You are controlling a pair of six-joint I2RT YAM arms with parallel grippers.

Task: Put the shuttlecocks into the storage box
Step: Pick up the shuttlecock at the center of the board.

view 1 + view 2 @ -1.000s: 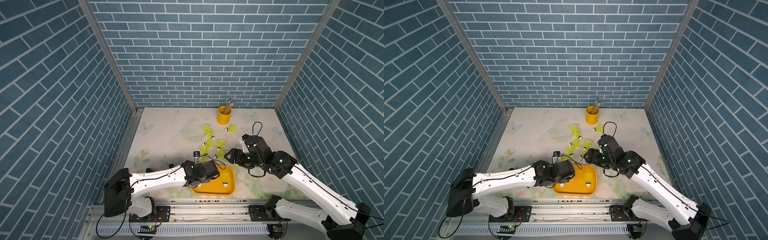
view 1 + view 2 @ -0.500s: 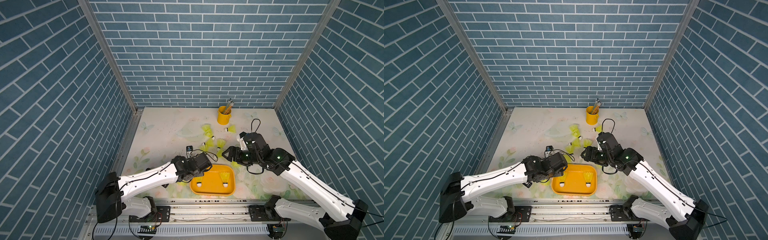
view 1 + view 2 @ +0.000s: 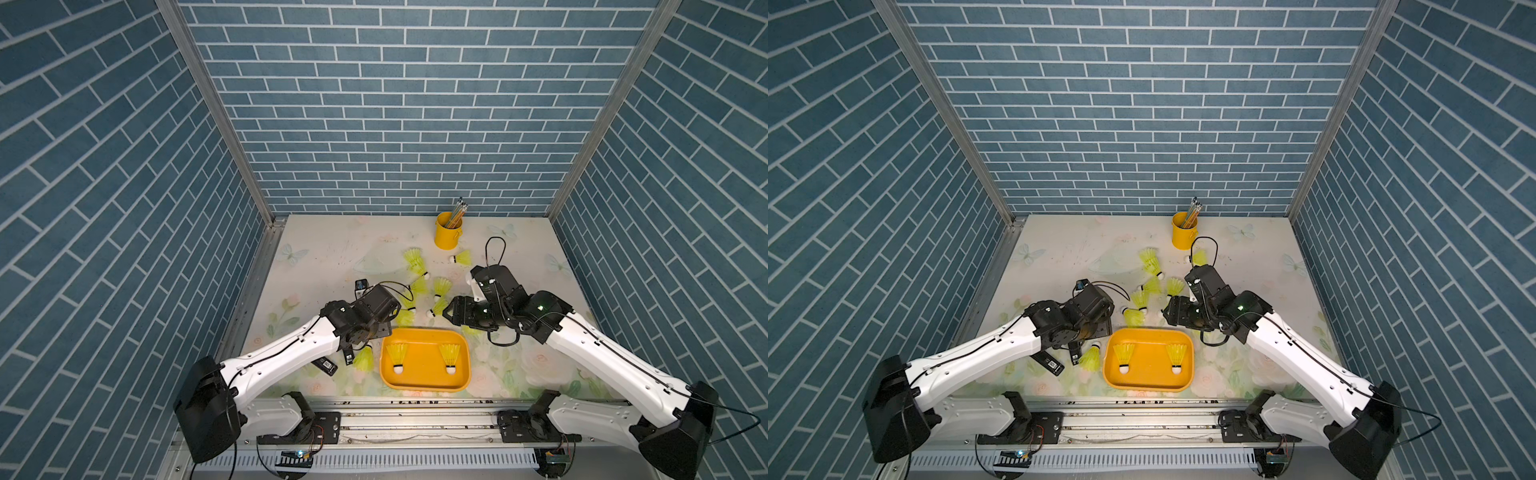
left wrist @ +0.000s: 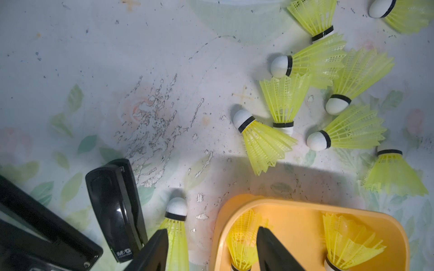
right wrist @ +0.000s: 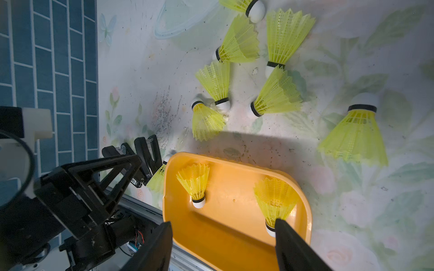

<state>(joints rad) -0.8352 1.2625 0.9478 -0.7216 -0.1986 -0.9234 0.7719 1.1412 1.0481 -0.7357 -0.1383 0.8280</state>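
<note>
Two shuttlecocks [image 3: 397,354] are seated in the storage box [image 3: 422,365]; the rest are scattered on the tabletop [image 3: 324,249]. Left fingers [image 4: 152,251] are spread, nothing held. The stray shuttlecock [image 4: 176,225] lies between them, beside the box wall. Right fingers [image 5: 291,241] are spread, empty, over the box. The skirt should be pinched clear of the wall.

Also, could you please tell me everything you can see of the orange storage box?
The storage box is a shallow orange-yellow tray of smooth, slightly glossy plastic, rectangular with rounded corners and a low wall. It sits flat on the floral table near the front edge, between the two arms. Two shuttlecocks lie inside, side by side and apart, white tips toward the front. A third shuttlecock lies just outside, on the left arm's side; contact is unclear.
</note>
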